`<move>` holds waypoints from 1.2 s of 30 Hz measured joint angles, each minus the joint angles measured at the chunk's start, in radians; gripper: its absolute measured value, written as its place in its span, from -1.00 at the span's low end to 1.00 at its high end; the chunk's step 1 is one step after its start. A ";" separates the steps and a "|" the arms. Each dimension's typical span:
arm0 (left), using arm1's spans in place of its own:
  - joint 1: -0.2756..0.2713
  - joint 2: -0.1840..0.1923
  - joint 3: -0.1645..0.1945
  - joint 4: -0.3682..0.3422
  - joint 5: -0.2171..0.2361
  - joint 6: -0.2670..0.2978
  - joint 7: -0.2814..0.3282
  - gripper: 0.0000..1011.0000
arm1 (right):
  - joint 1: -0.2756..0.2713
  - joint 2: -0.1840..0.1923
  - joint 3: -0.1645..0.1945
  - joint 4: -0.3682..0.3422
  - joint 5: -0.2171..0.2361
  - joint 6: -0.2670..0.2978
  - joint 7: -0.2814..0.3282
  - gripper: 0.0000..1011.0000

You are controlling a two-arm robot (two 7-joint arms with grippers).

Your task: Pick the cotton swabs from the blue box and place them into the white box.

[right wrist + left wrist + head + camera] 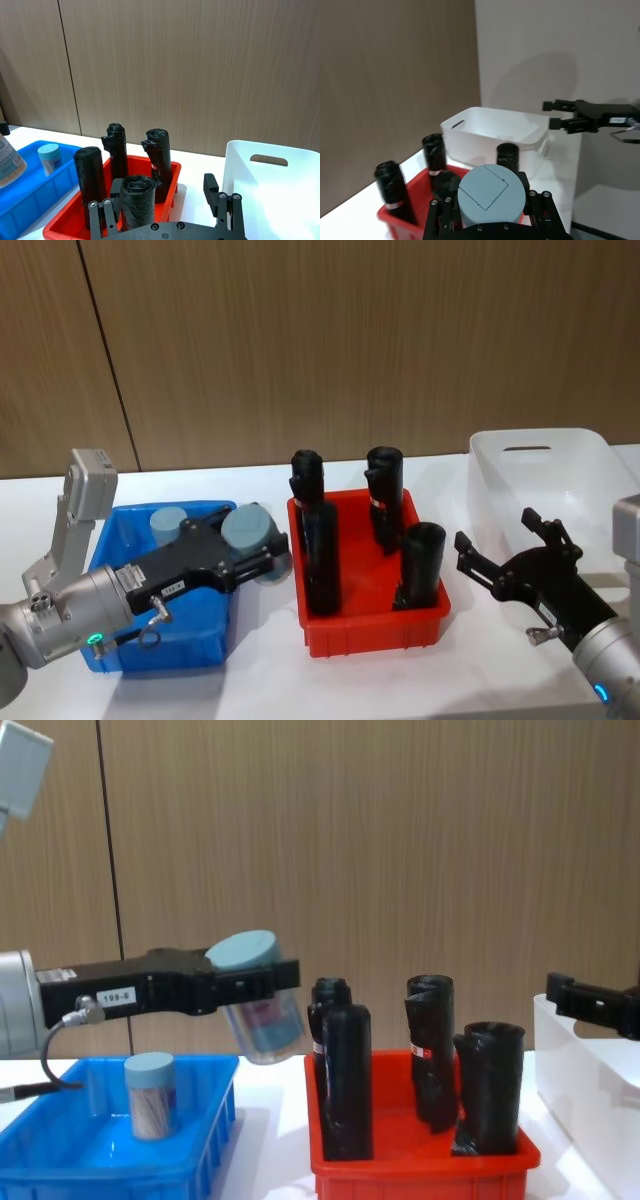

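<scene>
In the head view, our left gripper (268, 552) pinched a swab jar (245, 528) above the gap between the blue box (200, 650) and the red bin (370, 625). Our right gripper (497, 532) hung spread near the white box (590, 465). At the left wrist, we saw the jar clamped from both sides. From the chest, a second jar (150, 1095) stood in the blue box.

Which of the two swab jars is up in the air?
The tilted jar clamped in the left hand; the other jar stands upright in the blue box.
</scene>
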 joint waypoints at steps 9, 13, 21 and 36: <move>-0.048 -0.023 0.015 0.073 -0.038 -0.013 -0.155 0.32 | 0.000 0.000 0.000 0.000 0.000 0.000 0.000 0.98; -0.078 -0.038 0.026 0.116 -0.051 -0.016 -0.236 0.32 | 0.000 0.000 0.000 0.000 0.000 0.000 0.000 0.98; -0.122 -0.061 0.042 0.176 -0.056 -0.018 -0.323 0.32 | 0.000 0.000 0.000 0.000 0.000 0.000 0.000 0.98; -0.168 -0.083 0.060 0.237 -0.052 -0.019 -0.387 0.32 | 0.000 0.001 0.001 0.000 -0.001 0.000 0.008 0.98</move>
